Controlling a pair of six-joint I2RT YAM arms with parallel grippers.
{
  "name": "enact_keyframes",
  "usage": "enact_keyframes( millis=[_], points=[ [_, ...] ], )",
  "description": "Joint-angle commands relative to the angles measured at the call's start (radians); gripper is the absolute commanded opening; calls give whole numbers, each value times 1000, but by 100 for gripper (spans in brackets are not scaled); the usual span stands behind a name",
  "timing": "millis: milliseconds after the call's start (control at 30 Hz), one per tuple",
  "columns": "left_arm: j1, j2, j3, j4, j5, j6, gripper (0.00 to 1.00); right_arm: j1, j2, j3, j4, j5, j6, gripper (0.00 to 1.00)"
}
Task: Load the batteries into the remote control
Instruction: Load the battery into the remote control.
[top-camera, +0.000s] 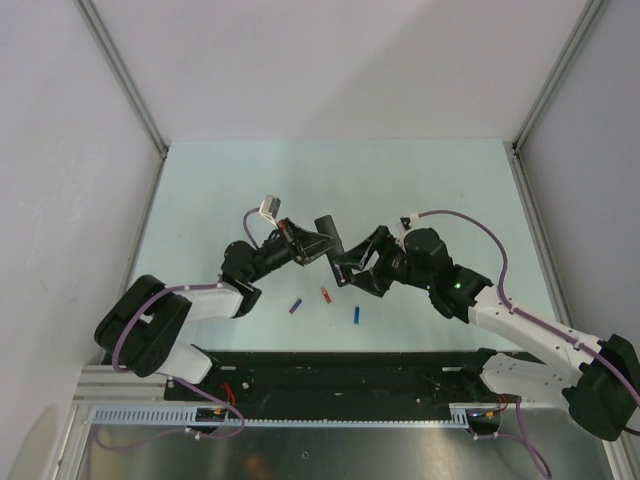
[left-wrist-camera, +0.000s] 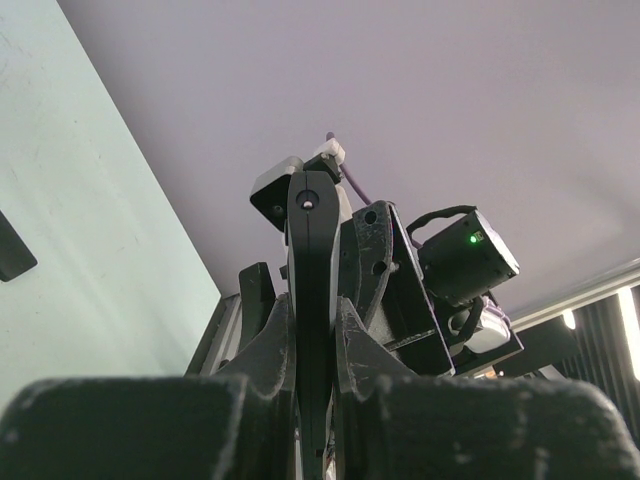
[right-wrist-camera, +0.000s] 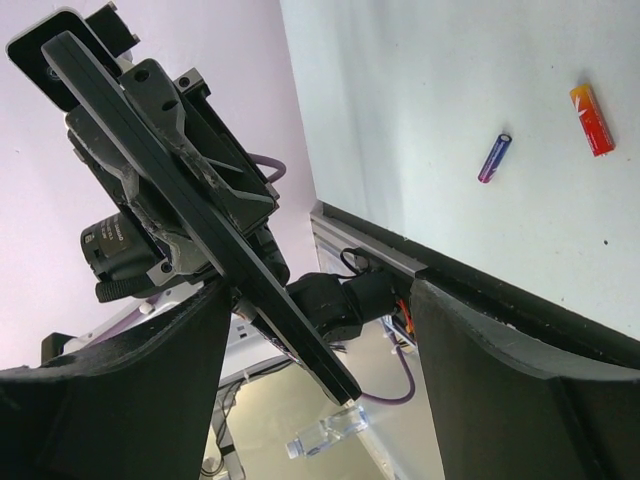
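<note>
My left gripper (top-camera: 312, 250) is shut on the slim black remote control (top-camera: 328, 238) and holds it above the table, edge-on between the fingers in the left wrist view (left-wrist-camera: 310, 250). My right gripper (top-camera: 346, 272) is open. Its fingers (right-wrist-camera: 130, 400) stand on either side of the remote's lower end (right-wrist-camera: 300, 340) without touching it. Three batteries lie on the table in front of the grippers: purple-blue (top-camera: 295, 306), red-orange (top-camera: 326, 294) and bright blue (top-camera: 357, 314). The purple-blue (right-wrist-camera: 494, 157) and red-orange (right-wrist-camera: 592, 119) ones also show in the right wrist view. The silvery-dark battery is not in view.
A pale green table (top-camera: 420, 190) is walled on three sides by white panels. A black rail (top-camera: 340, 365) runs along its near edge by the arm bases. A small flat black piece (left-wrist-camera: 12, 250) lies on the table, cut off by the edge of the left wrist view.
</note>
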Motion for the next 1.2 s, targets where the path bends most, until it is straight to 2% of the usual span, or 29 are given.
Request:
enact_keyframes(
  millis=[0, 1000, 1167],
  points=[
    [-2, -26, 36, 72, -15, -7, 0, -4, 4, -11, 38, 9, 2, 75],
    [-1, -60, 61, 78, -10, -34, 0, 39, 22, -50, 64, 5, 1, 63],
    [-1, -62, 65, 93, -6, -42, 0, 45, 38, -54, 117, -12, 5, 63]
  ],
)
